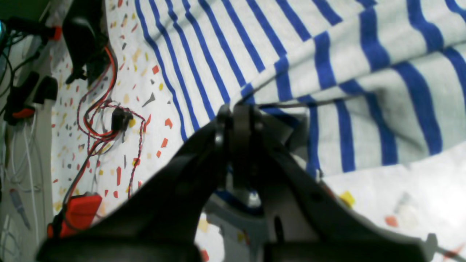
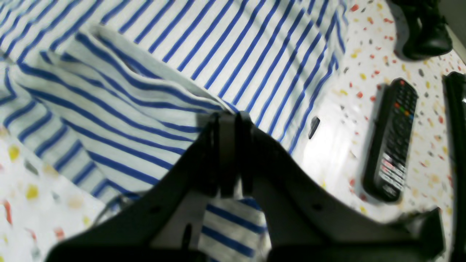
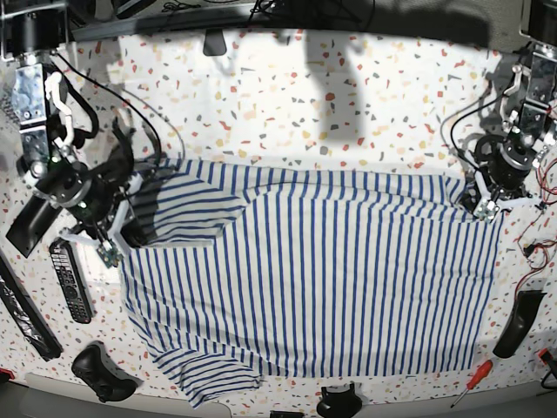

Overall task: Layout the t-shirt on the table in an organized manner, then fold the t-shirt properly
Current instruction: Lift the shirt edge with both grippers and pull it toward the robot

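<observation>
The white, blue-striped t-shirt (image 3: 313, 270) lies spread across the speckled table (image 3: 287, 104). Its left sleeve is folded inward over the body. My right gripper (image 3: 130, 225) is shut on that folded sleeve edge. In the right wrist view, striped cloth (image 2: 120, 109) bunches up to the closed right gripper (image 2: 231, 120) and shows beneath it. My left gripper (image 3: 481, 206) is shut on the shirt's upper right corner. In the left wrist view, the t-shirt (image 1: 225, 43) is lifted in a fold at the closed left gripper (image 1: 236, 112).
A black remote (image 2: 391, 142) lies on the table beside the shirt's left edge, also in the base view (image 3: 71, 283). Red and black wires (image 1: 98, 120) trail near the left arm. A red-handled screwdriver (image 3: 470, 381) and black objects (image 3: 518, 324) sit along the front edge.
</observation>
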